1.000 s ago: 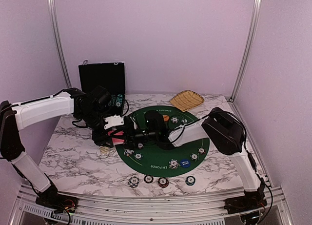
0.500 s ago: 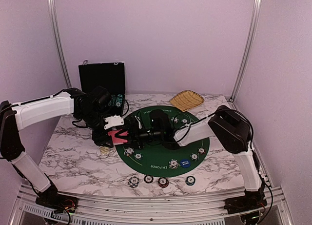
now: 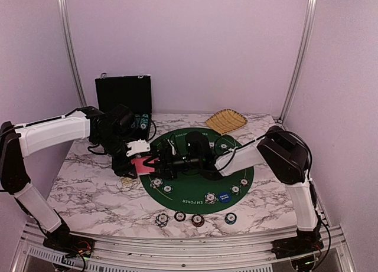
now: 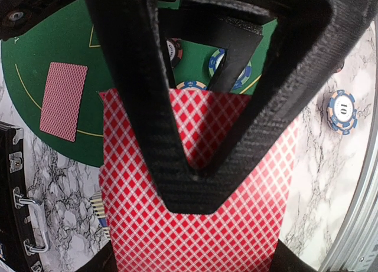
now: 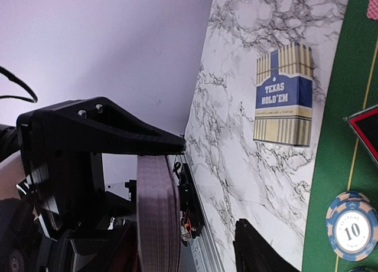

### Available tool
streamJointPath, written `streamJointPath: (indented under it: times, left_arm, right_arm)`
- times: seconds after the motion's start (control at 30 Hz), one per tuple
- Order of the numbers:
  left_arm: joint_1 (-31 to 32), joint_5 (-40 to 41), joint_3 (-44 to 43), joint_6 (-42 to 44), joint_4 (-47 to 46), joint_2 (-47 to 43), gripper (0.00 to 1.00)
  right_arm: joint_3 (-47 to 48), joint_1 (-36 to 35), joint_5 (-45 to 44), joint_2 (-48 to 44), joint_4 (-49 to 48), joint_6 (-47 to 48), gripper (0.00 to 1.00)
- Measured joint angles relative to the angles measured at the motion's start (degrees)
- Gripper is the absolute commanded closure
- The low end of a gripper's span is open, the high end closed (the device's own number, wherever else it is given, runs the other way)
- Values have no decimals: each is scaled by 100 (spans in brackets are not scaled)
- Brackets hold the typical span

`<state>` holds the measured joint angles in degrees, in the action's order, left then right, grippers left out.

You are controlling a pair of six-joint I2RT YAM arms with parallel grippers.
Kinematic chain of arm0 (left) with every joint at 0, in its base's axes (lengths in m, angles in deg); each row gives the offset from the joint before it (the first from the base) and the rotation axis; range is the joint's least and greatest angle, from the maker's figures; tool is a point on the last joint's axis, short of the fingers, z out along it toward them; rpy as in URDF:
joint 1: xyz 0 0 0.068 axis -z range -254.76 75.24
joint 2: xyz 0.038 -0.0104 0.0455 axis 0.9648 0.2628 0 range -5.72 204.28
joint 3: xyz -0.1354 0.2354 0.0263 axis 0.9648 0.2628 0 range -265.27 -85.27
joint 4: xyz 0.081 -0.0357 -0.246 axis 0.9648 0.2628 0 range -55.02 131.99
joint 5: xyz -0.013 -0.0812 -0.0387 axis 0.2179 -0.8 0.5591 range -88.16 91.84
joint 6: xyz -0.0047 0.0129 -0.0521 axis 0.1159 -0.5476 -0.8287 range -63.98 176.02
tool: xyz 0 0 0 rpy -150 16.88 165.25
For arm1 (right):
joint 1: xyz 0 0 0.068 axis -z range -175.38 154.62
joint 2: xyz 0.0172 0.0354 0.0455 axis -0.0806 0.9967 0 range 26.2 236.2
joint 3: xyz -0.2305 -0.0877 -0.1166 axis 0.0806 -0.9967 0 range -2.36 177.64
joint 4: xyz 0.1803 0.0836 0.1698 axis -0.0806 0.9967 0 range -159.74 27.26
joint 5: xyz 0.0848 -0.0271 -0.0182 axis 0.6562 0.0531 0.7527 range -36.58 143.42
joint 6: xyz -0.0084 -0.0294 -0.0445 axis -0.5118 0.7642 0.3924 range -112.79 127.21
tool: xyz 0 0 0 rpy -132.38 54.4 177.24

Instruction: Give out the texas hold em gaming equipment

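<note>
**Claws meet over the deck: left one pinching, right one spread**

Your left claw (image 3: 134,160) is pressed together on the deck of red-backed cards (image 4: 195,236). It holds the deck off the desk (image 3: 88,189), at the left edge of the green mat (image 3: 195,189). Judged from the pose, the deck is held out this way so the other arm can draw from it.

Your right claw (image 3: 162,164) reaches across the mat to the deck's far edge. Its jaws stand apart. The right wrist view shows a gap between one finger (image 5: 254,254) and the side of the stack, so no card is pinched yet.

One card (image 4: 63,101) already lies face down on the mat. The card box (image 5: 283,95) lies flat on the desk beside the mat. Striped chips sit around the mat, and four more (image 3: 197,219) are lined up along the near desk edge, apparently as player stakes. A blue button (image 3: 223,196) rests on the mat's near side.

Judgement: dealing is under way and well short of done. The next pinch must take the outer card alone, since a deep bite could drag several.
</note>
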<state>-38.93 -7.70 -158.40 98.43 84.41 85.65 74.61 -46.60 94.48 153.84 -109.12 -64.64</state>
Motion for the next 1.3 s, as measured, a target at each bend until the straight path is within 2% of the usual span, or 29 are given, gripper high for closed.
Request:
streamJointPath:
  times: [0.2,0.57,0.8,1.3]
  left_arm:
    - [0,20,0,2,0,26,94]
    - [4,59,-7,9,17,59,94]
    - [-26,105,-4,4,74,66,94]
    - [-26,103,-4,4,74,66,96]
  right_arm:
    - [0,2,-2,-114,87,87,70]
    - [-107,20,-28,-319,332,247,92]
    - [-225,118,-15,-520,479,334,100]
    - [-520,352,46,-826,686,511,100]
